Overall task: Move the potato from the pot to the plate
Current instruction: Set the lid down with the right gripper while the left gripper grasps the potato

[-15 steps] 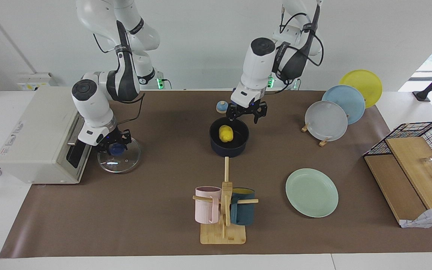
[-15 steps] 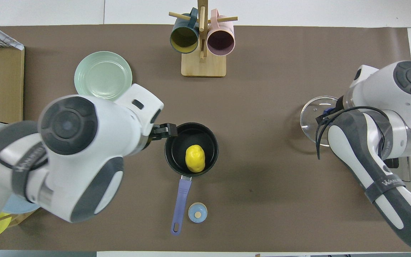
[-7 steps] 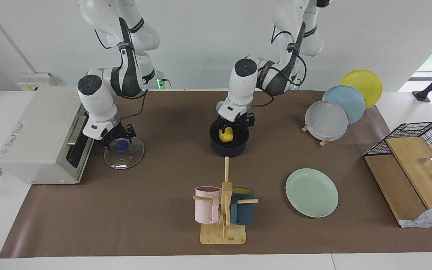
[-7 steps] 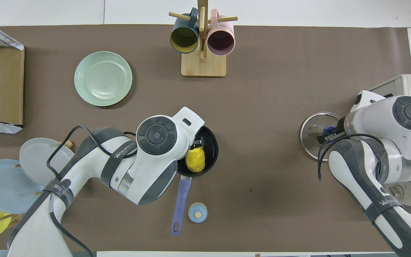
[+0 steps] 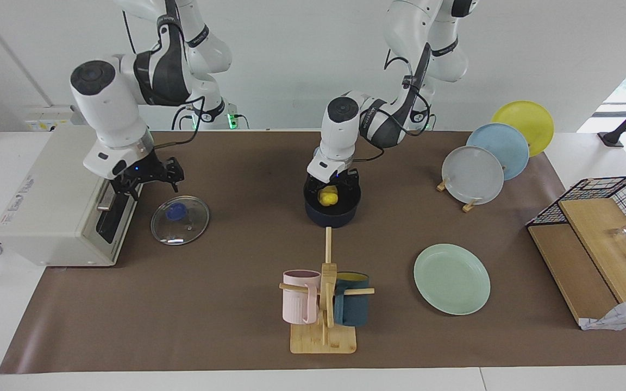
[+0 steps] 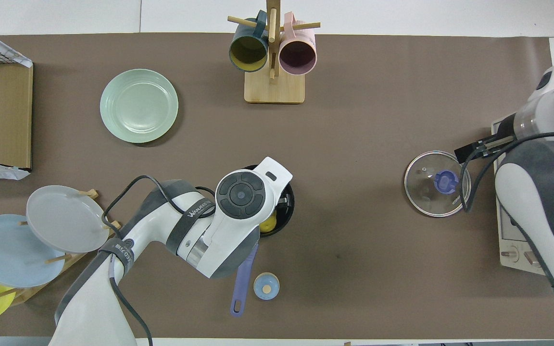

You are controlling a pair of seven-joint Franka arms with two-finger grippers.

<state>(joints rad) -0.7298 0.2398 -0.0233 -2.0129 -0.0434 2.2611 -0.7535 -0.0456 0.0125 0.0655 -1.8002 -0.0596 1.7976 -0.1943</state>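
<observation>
The yellow potato (image 5: 328, 197) lies in the dark navy pot (image 5: 332, 216) at the middle of the table. My left gripper (image 5: 332, 187) reaches down into the pot, open, with a finger on either side of the potato. In the overhead view my left hand covers most of the pot (image 6: 289, 211); a bit of potato (image 6: 269, 224) and the blue handle (image 6: 242, 283) show. The mint-green plate (image 5: 451, 278) (image 6: 139, 105) lies bare, farther from the robots, toward the left arm's end. My right gripper (image 5: 150, 178) (image 6: 469, 153) hangs open above the glass lid.
A glass lid with a blue knob (image 5: 180, 220) lies in front of the toaster oven (image 5: 52, 195). A mug rack (image 5: 324, 304) stands farther from the robots than the pot. Plates stand on a rack (image 5: 473, 175). A small blue cap (image 6: 266, 286) lies beside the pot handle.
My left gripper has come down into the pot, around the potato. My right gripper has let go of the lid's knob and risen above it.
</observation>
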